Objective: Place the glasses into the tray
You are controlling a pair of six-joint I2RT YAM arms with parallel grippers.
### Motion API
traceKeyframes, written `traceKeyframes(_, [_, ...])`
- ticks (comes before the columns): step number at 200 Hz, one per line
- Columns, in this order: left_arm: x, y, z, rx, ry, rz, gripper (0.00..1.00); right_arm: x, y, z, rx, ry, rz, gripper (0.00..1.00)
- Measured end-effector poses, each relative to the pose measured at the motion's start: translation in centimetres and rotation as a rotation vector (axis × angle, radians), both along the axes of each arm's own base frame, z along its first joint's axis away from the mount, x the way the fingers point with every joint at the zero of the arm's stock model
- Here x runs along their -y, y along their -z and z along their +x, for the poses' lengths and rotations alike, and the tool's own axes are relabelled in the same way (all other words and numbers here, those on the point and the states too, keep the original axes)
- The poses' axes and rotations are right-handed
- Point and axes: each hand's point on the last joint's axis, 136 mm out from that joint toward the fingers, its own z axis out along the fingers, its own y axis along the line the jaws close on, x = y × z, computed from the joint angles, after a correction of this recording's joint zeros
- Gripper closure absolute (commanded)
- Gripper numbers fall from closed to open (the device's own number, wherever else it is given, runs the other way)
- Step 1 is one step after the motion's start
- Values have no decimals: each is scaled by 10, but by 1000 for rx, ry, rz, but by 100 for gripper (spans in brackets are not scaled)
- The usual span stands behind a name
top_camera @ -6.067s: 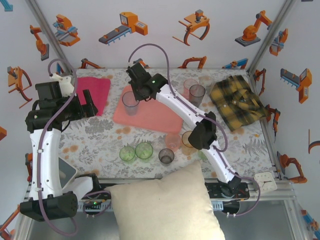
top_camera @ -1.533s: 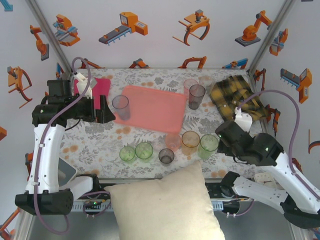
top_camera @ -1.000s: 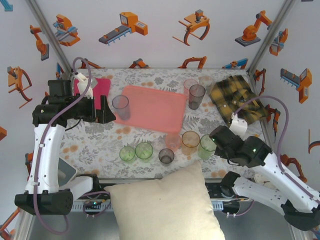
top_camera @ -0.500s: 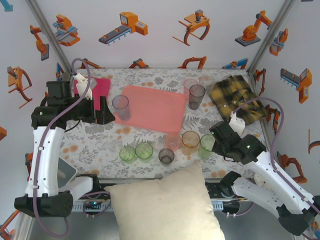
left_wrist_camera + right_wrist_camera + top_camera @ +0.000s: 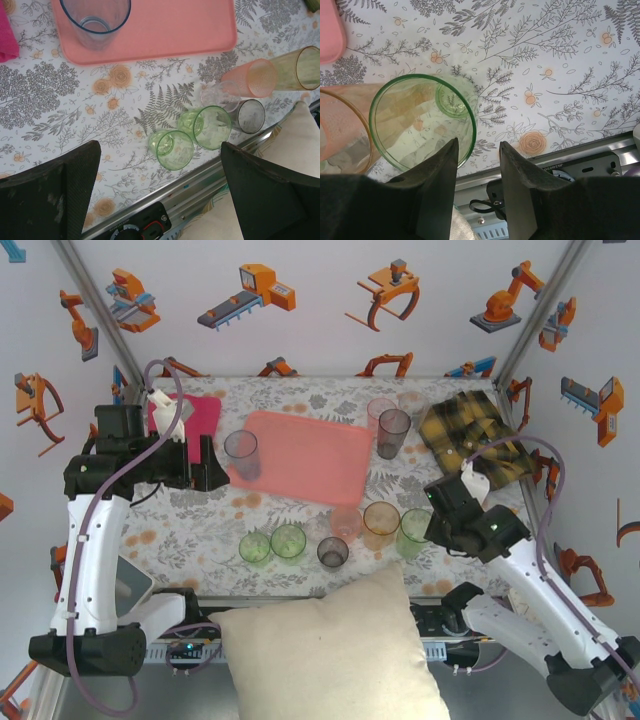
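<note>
The salmon-pink tray (image 5: 310, 455) lies at mid table, and one bluish glass (image 5: 242, 455) stands on its left end (image 5: 95, 20). Just left of that glass, my left gripper (image 5: 210, 468) is open and holds nothing (image 5: 160, 146). Several glasses stand in a near row: two green (image 5: 255, 546) (image 5: 288, 540), a grey (image 5: 332, 552), a pink (image 5: 345, 523), an amber (image 5: 380, 520) and a green glass (image 5: 415, 528). My right gripper (image 5: 430, 523) is at this last green glass (image 5: 422, 122). Its jaws (image 5: 477, 145) are open astride the right rim, one finger over the mouth and one outside.
Pink (image 5: 380, 412), grey (image 5: 393, 430) and pale (image 5: 412, 400) glasses stand right of the tray (image 5: 165, 30). A magenta cloth (image 5: 190, 425) lies at back left and a yellow plaid cloth (image 5: 475, 440) at back right. A cream pillow (image 5: 330, 650) covers the near edge.
My right arm has swung right and toward the near edge, to the rightmost green glass, and its jaws have opened a little. The left arm has moved a little right and turned.
</note>
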Motion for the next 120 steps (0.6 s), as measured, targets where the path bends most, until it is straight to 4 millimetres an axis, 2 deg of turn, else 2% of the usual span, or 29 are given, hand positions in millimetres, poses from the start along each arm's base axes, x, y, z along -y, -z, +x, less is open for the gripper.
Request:
traceKeyframes(40, [-2,2,-1,-3,-7,8,3,-1,11,5,-38,-3,1,68])
traceKeyframes(76, [-3,2,-2,-1,-11,13,3,0,13,9,-45,-7,-8,75])
traceKeyframes(120, [-3,4,-3,-2,-9,16,3,2,14,11,-50,-7,-13,77])
